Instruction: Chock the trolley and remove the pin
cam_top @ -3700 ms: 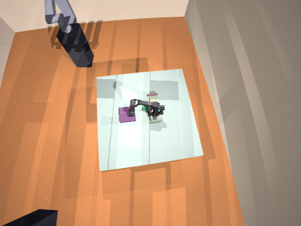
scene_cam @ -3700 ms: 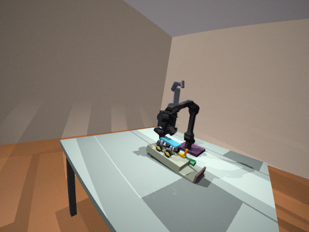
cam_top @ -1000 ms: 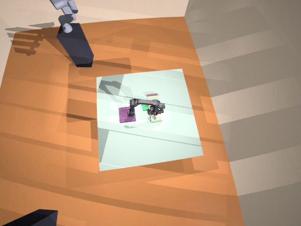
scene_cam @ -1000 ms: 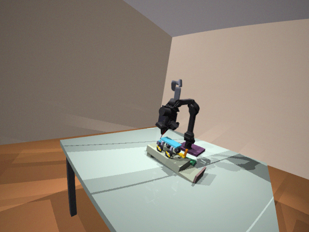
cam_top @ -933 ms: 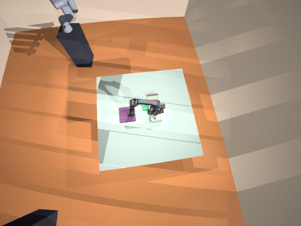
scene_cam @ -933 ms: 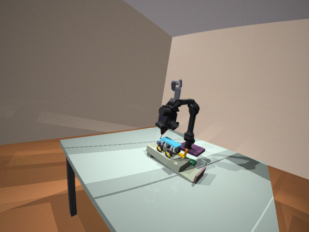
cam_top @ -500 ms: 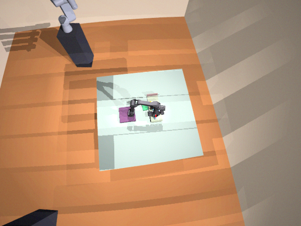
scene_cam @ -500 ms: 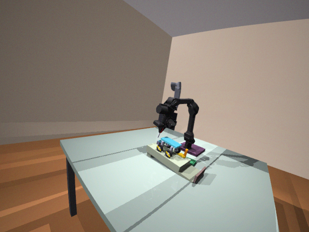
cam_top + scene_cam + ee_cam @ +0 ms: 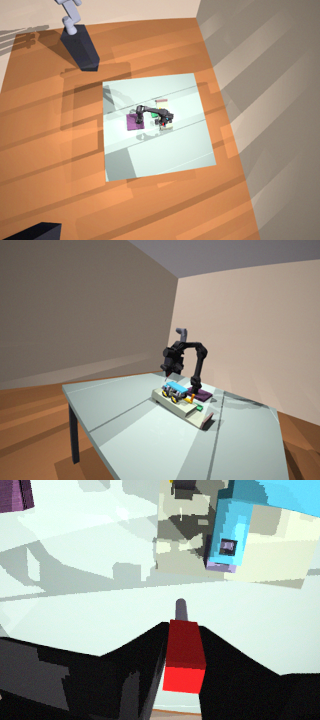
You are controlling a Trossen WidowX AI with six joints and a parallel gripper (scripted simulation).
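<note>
Gripper: gripper (image 9: 182, 634) is clamped on the red head of the stop pin (image 9: 183, 656); in the wrist view the head sits between the two dark fingers at lower centre, with the grey shank poking out toward the ramp.
Pin position: in the exterior view the stop pin hangs as a thin red-tipped sliver under the gripper, above and clear of the trolley's uphill end.
Trolley: trolley (image 9: 176, 387), blue-topped, stands on the ramp (image 9: 168, 401) near centre frame; its empty pin socket shows in the wrist view, upper right.
Chock: yellow chock (image 9: 188, 400) with its orange handle lies just right of the trolley's downhill wheel, seemingly against it; actual contact is too small to confirm.
Tray: green tray (image 9: 199, 407) sits behind the ramp, lower right of the trolley.
Step in hand: judged as pin extracted, carry to tray about to begin.
Next move: swing the pin across toward the green tray, keeping above the trolley and chock, then open over the tray and retreat.
</note>
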